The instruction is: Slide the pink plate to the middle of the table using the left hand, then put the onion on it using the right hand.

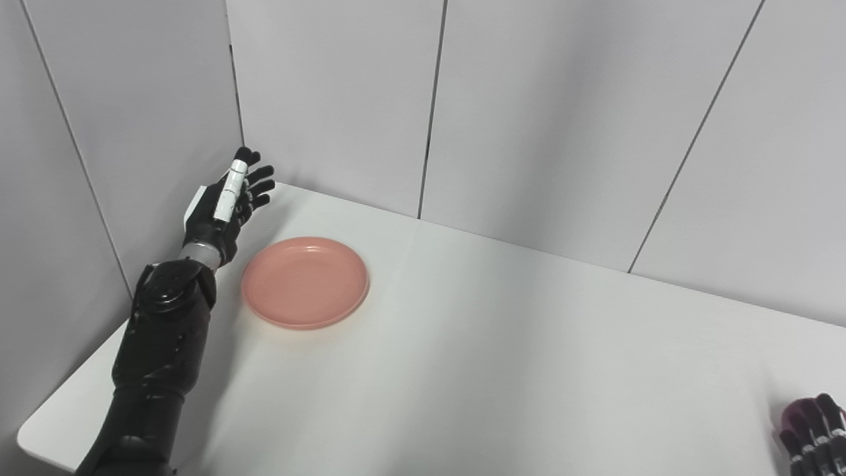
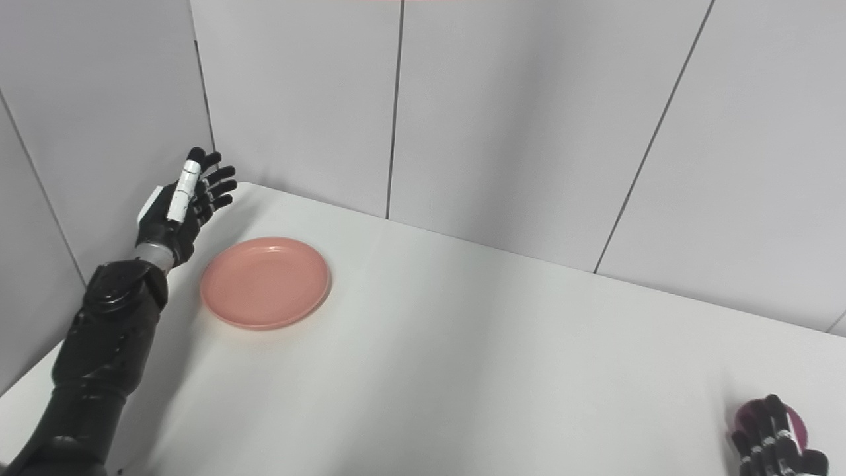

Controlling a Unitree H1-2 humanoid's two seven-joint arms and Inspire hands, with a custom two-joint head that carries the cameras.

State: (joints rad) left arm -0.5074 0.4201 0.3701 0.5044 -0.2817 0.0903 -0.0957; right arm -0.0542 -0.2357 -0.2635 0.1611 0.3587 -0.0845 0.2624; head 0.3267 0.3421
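Meanwhile, the robot's left hand [image 1: 228, 201] is raised above the far left corner of the white table [image 1: 502, 344], its fingers [image 1: 259, 177] spread apart and pointing toward the grey panelled wall [image 1: 562, 112], holding nothing and touching nothing. One finger carries white segments along its back; the rest are black. The left forearm rises from the picture's lower left edge, leaning up and away along the table's left side, wrist just left of the pink plate [image 1: 305, 282] but clear of it. The plate lies flat on the left part of the table, near the back corner, with nothing on it.

At the lower right corner, the right hand [image 2: 773, 443] is at the dark purple onion [image 2: 750, 415], its fingers in front of the onion; the picture's edge cuts the hand off, so whether it has a firm grasp cannot be told. Onion and hand sit at the table's near right, well apart from the plate.

No label or writing can be read on the hands, plate or wall.
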